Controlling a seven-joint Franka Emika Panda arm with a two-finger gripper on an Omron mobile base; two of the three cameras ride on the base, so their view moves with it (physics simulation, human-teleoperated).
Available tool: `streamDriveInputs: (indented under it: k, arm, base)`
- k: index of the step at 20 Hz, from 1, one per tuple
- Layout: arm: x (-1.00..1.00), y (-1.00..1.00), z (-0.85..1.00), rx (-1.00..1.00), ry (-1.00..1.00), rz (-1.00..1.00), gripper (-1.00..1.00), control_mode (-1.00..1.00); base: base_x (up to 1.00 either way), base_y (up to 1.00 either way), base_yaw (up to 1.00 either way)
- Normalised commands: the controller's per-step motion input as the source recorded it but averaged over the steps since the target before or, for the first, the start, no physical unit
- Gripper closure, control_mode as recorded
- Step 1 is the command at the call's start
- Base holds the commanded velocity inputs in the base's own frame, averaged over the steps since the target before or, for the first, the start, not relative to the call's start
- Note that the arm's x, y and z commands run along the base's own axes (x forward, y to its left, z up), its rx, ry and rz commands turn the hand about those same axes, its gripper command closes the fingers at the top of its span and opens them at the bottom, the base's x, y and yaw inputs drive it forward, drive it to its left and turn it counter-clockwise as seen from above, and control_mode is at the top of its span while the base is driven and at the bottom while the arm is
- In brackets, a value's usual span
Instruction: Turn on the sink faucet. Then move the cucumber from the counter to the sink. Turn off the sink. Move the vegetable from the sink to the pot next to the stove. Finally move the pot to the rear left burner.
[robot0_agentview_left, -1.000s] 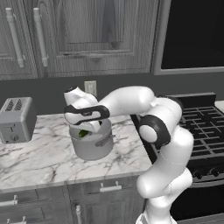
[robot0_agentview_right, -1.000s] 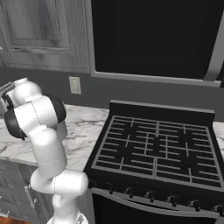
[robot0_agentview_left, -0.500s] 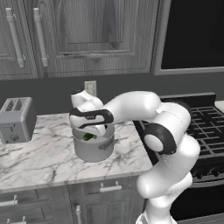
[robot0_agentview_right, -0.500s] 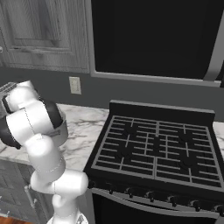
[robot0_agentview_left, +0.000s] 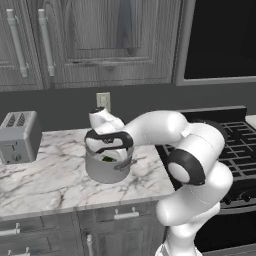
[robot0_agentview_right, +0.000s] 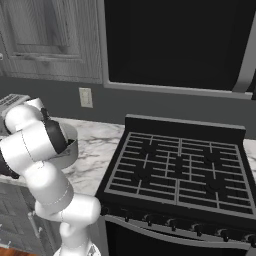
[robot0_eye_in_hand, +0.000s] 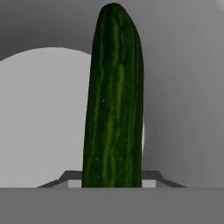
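A grey metal pot (robot0_agentview_left: 102, 174) stands on the white marble counter (robot0_agentview_left: 45, 186) to the left of the stove (robot0_agentview_left: 235, 146). My gripper (robot0_agentview_left: 106, 152) points down into the pot's mouth, shut on the dark green cucumber (robot0_agentview_left: 108, 159), of which a small green patch shows inside the rim. In the hand view the cucumber (robot0_eye_in_hand: 114, 100) runs lengthwise up from between the jaws, with the pot's grey wall (robot0_eye_in_hand: 183, 87) and pale floor behind it. My fingertips are hidden. From the right, my arm covers most of the pot (robot0_agentview_right: 71, 146).
A silver toaster (robot0_agentview_left: 19, 136) sits at the counter's left end. The black stove's grates (robot0_agentview_right: 175, 165) lie to the right, with the rear left burner (robot0_agentview_right: 150, 147) bare. A wall outlet (robot0_agentview_left: 103, 100) and grey cabinets are behind the pot.
The hand has shifted slightly right and lower over the pot with the cucumber, and the arm's elbow has swung forward. The pot has shifted slightly to the right.
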Motion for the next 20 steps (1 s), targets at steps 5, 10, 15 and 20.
streamDriveInputs:
  k: [5,10,15,20]
  arm:
    - [0.0,0.0,-0.11,0.0,0.0,0.0,1.0,-1.0]
    - [-0.02,0.0,-0.12,0.01,0.0,0.0,-1.0,-1.0]
    - [-0.08,0.0,0.0,0.04,-0.01,0.0,-1.0,-1.0]
    - [-0.13,0.0,0.08,0.03,0.0,-0.01,-1.0,-1.0]
  base:
    - [0.0,0.0,0.0]
    - [0.0,0.0,0.0]
    - [0.0,0.0,0.0]
    - [0.0,0.0,0.0]
